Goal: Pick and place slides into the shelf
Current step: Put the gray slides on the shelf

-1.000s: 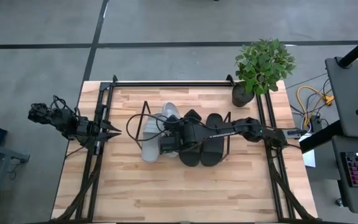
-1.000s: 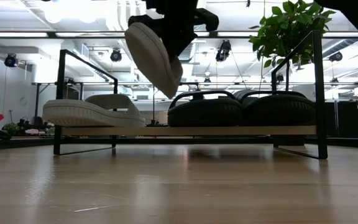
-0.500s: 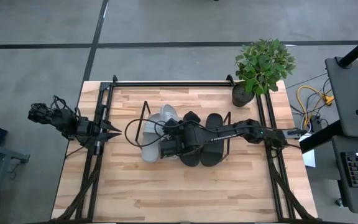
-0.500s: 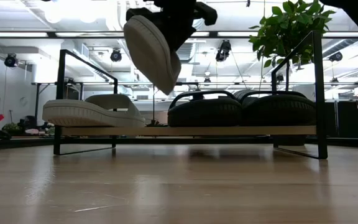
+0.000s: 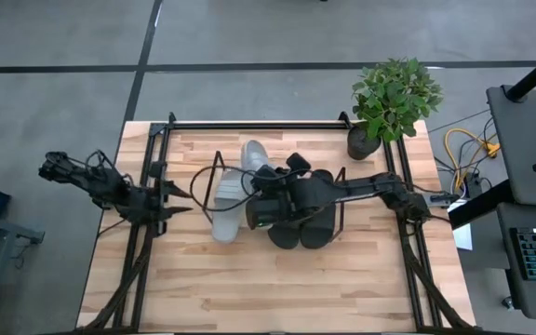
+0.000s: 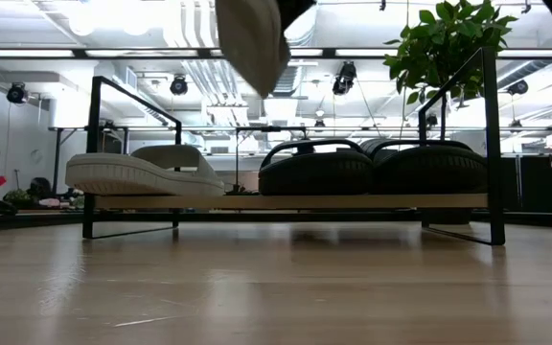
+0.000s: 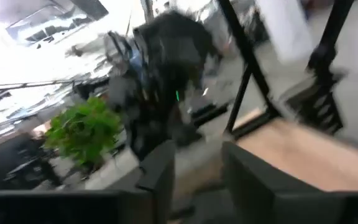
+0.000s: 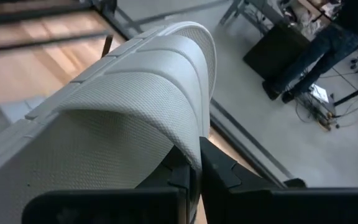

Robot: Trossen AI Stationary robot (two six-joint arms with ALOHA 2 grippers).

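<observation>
Wood planks cover the bench point(image 5: 249, 288), where we see the shelf point(image 5: 220, 166) near the middle with two black slides point(image 5: 313, 231) side by side toward its right end and one grey slide point(image 5: 223, 212) at its left end. From above, the right gripper point(image 5: 266, 179) reaches in over the shelf, pinching the second grey slide point(image 5: 255, 156) by its strap. Only the low view shows that slide point(image 6: 253, 40) hanging high above the board, sole outward; the right wrist view shows the ribbed strap point(image 8: 123, 118) clamped tight between the fingers point(image 8: 219, 174). The left gripper point(image 5: 180, 194) is moving and opening at the bench's left edge by the black rail frame point(image 5: 147, 177), its fingers point(image 7: 157, 177) a narrow gap apart. A potted plant point(image 5: 394, 102) stands at the far right corner. We can read no writing anywhere.
</observation>
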